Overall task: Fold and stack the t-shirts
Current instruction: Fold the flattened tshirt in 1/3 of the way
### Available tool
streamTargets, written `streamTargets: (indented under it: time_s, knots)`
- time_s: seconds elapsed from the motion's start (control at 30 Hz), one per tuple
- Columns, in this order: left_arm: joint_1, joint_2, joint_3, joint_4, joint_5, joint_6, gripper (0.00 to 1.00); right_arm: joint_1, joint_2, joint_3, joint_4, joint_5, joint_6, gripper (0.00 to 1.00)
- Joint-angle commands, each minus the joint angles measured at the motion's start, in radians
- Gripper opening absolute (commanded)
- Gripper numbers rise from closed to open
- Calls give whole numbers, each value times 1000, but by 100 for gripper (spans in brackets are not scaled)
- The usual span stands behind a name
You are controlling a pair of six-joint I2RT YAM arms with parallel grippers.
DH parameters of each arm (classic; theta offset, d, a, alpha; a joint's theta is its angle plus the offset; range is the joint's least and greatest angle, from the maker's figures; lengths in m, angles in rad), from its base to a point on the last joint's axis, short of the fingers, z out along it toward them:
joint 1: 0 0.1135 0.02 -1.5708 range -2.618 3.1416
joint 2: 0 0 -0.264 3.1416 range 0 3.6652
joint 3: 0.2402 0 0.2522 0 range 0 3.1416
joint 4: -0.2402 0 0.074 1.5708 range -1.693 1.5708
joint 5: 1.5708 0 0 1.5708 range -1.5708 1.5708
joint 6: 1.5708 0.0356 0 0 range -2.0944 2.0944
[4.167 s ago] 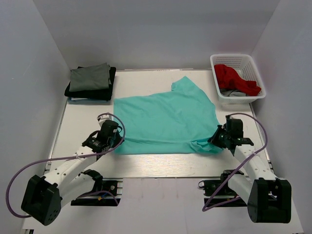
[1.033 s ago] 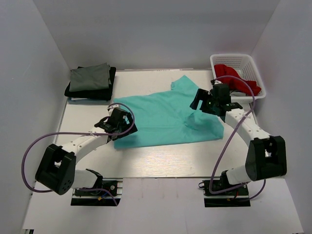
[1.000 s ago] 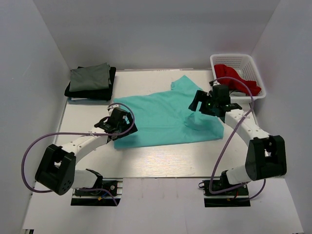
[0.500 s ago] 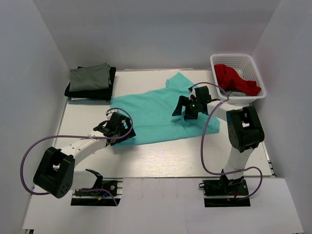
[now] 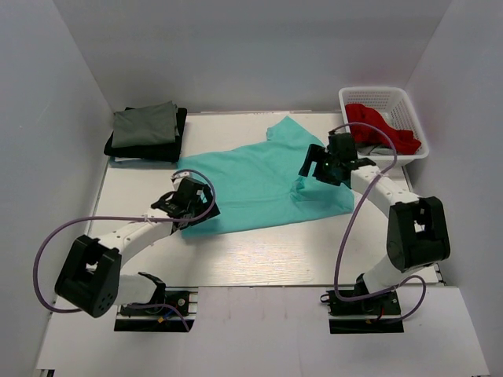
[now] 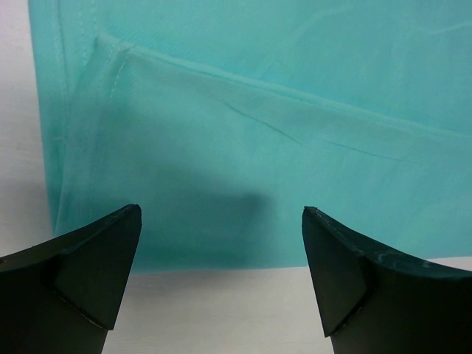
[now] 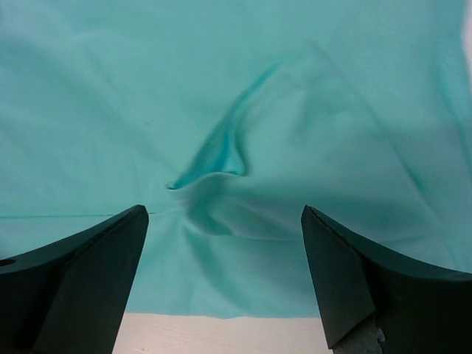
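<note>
White walls enclose a pale table [image 5: 259,263] where a teal t-shirt [image 5: 251,177] lies spread across the middle, its near-left edge turned over on itself. The left gripper [image 6: 221,243] hangs over the shirt's near-left corner, fingers spread wide with nothing between them. The right gripper [image 7: 225,243] hovers over the shirt's right side, equally wide open, above a raised pucker [image 7: 221,158] in the cloth. At the far left a grey-green t-shirt [image 5: 144,123] sits folded on a black t-shirt [image 5: 145,149], and a red t-shirt [image 5: 377,126] waits in the white basket [image 5: 376,89] at the far right. The risk from here looks plain: fingers closing on the doubled corner may catch only the top layer, and a fold laid over the pucker would likely set a crease or drag the shirt askew.
</note>
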Motion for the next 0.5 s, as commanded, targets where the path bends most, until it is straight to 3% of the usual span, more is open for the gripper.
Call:
streamTargets:
  time_s: [0.0, 0.3, 0.47]
  knots:
    - [-5, 20, 55, 61, -4, 13, 100, -51, -15, -64, -46, 99, 24, 90]
    - [-5, 97, -5, 23, -32, -10, 100, -142, 66, -214, 18, -53, 71, 90]
    - [-5, 29, -48, -67, -32, -50, 100, -157, -41, -365, -40, -21, 102, 90]
